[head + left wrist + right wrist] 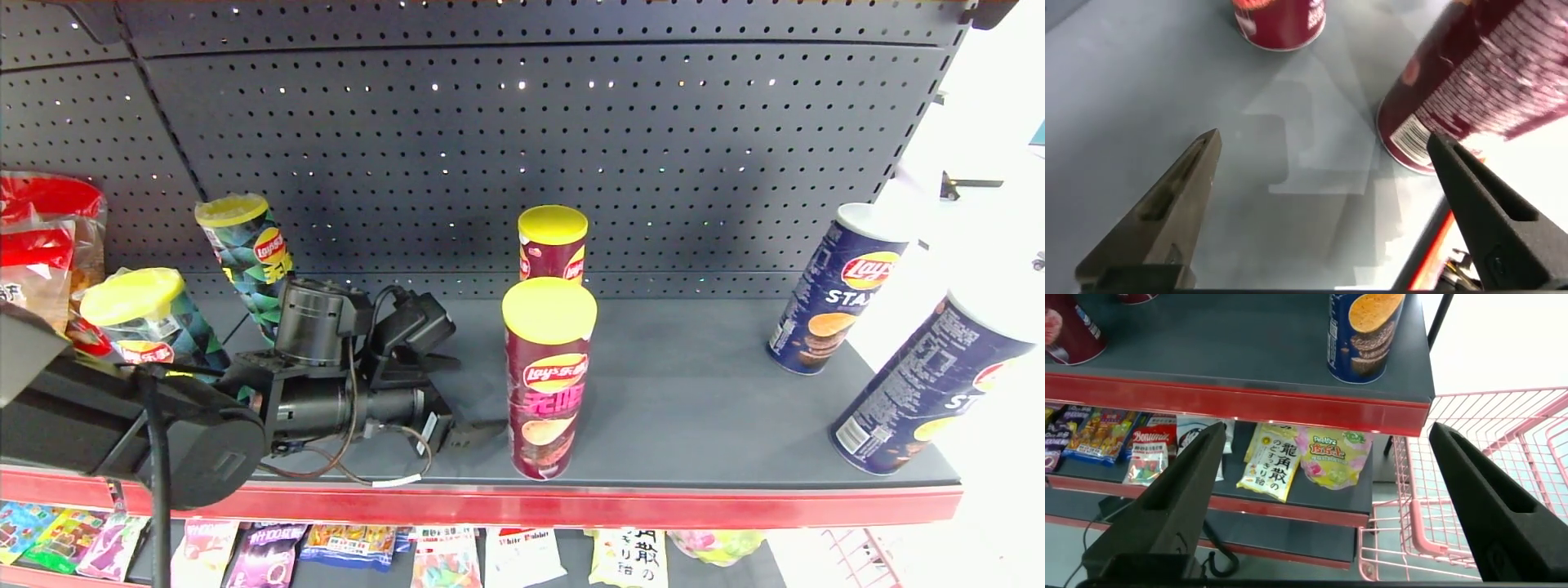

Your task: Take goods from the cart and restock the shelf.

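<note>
Left gripper (1323, 139) spread wide, empty, over the dark grey metal shelf (694, 392), just beside the upright maroon yellow-lidded crisp can (547, 384). Right gripper (1327, 429) wide, empty, near the pink wire cart (1503, 394). Probably between placements. Next: grasp stock from the cart.

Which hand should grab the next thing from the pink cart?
The right hand, probably. It hangs open close to the pink cart, out in front of the shelf. The left hand is open up on the shelf, next to a dark red chip can.
</note>
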